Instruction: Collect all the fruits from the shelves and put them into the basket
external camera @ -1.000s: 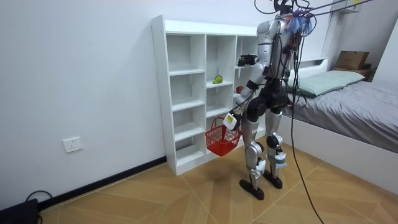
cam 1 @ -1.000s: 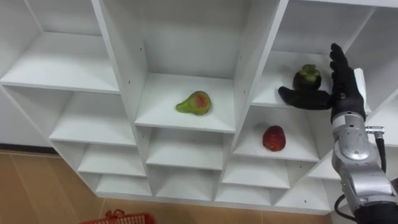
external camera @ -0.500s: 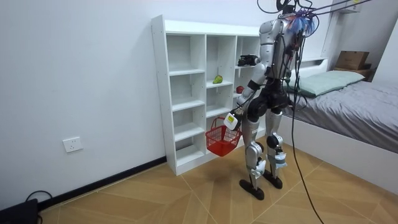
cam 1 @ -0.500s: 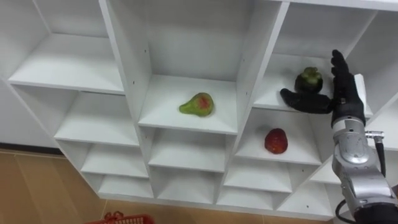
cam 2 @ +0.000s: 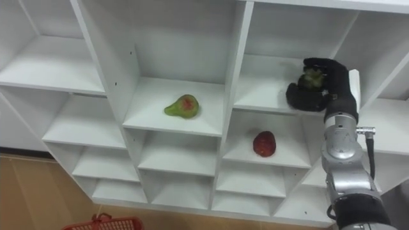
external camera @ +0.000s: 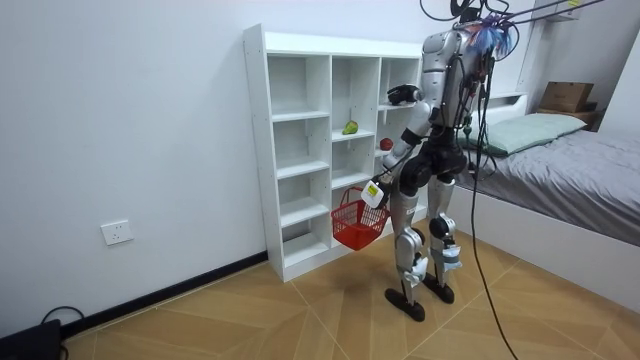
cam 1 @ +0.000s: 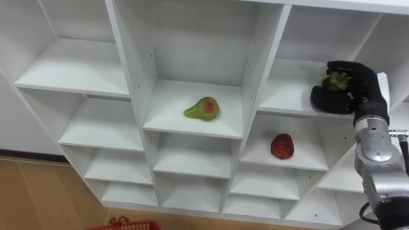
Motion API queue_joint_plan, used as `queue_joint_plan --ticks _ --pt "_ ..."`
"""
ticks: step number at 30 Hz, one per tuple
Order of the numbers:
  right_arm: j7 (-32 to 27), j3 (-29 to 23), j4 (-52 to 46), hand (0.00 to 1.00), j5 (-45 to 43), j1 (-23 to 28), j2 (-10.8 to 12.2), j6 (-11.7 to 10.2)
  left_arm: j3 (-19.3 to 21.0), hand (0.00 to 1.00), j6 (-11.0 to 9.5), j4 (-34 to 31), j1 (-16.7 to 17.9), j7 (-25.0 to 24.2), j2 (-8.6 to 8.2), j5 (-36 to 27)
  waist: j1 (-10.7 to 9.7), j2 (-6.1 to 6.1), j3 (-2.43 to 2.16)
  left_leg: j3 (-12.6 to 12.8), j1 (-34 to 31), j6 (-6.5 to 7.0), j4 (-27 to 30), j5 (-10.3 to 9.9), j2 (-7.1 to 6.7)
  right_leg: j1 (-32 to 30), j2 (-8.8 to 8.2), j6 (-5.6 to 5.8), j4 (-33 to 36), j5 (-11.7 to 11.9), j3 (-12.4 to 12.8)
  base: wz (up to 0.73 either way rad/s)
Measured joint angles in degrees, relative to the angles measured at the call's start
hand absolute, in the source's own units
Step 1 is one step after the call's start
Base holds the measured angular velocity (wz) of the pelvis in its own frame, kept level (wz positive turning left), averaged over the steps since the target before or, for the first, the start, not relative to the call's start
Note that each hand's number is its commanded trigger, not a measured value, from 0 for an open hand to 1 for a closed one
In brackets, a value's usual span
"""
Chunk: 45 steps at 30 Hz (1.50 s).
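A dark fruit with a green top (cam 1: 337, 79) rests on the upper right shelf of the white closet (cam 1: 130, 70). My right hand (cam 1: 353, 89) is closing on it, fingers curled over its top and thumb below. A green and red pear (cam 1: 202, 108) lies on the middle column's shelf. One shelf below the dark fruit sits a red fruit (cam 1: 282, 145). In the room view I stand facing the closet (external camera: 300, 150), right arm raised into it. My left hand (external camera: 371, 193) hangs low, shut on the handle of a red basket (external camera: 356, 225).
The basket's red rim (cam 1: 121, 225) shows at the bottom edge, over the wooden floor. The other closet compartments hold nothing. A bed (external camera: 560, 160) stands behind me at the room view's right.
My right hand, open beside the dark fruit before, has curled its fingers round it. The left hand and basket have not moved.
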Motion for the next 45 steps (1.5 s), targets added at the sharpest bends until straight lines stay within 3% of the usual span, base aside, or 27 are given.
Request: queue_joint_plan --ticks 17,23,27,33,37,41,45 --pt "-0.09 -0.04 -0.7 1.0 -1.91 0.05 0.34 0.04 -0.46 1.0 -0.19 0.0 -0.23 -0.16 0.22 -0.02 0.32 -0.45 -0.05 0.11 -0.1 0.0 -0.11 -0.01 -0.01 -0.13 -0.03 0.0 -0.01 0.0 0.02 0.0" --pt "-0.08 -0.24 -1.61 1.0 2.49 0.31 1.78 0.29 -0.54 1.0 -0.2 0.08 -0.21 -0.18 0.22 -0.1 0.05 -0.17 0.01 0.62 -0.1 0.0 -0.23 -0.01 0.02 -0.15 -0.05 0.0 -0.01 0.0 0.12 -0.01" --pt "0.72 -0.51 -6.77 1.0 5.09 3.2 2.59 1.31 -0.56 1.0 -0.17 0.07 -0.22 -0.39 0.03 -0.04 -0.16 0.2 -0.2 0.81 -0.15 0.0 -0.36 -0.01 0.04 -0.38 -0.02 0.0 -0.02 0.0 0.54 -0.03" --pt "5.09 0.74 -19.39 1.0 11.59 9.97 4.72 3.32 -0.6 1.0 0.03 -0.14 -0.26 -0.64 -0.63 -0.07 -1.28 1.27 -0.83 1.75 -0.26 0.01 -1.03 0.0 0.09 -1.17 -0.04 0.0 0.01 0.0 1.17 -0.08" --pt "10.23 3.34 -24.87 1.0 16.19 13.24 4.92 3.44 -0.58 1.0 -0.09 -0.17 -1.55 -0.7 -1.45 -0.14 -1.31 1.19 -0.77 2.33 -0.18 0.01 -1.21 0.0 0.16 -1.43 -0.02 0.0 0.02 0.0 1.64 -0.07" --pt "14.78 5.95 -30.37 1.0 15.74 15.74 6.62 5.12 -0.68 1.0 -0.1 -0.2 -2.02 -0.68 -2.15 -0.09 -1.26 0.79 -0.62 2.45 -0.3 0.02 -1.19 0.0 0.45 -1.85 -0.09 0.0 0.09 0.0 1.67 0.0" --pt "17.58 7.61 -31.84 1.0 15.61 16.52 7.27 5.18 -1.19 1.0 -0.1 -0.3 -2.02 -0.73 -2.32 -0.08 -1.25 0.67 -0.53 2.46 -0.47 0.04 -1.07 -0.01 0.47 -1.95 -0.12 -0.01 0.13 0.02 1.67 0.0"
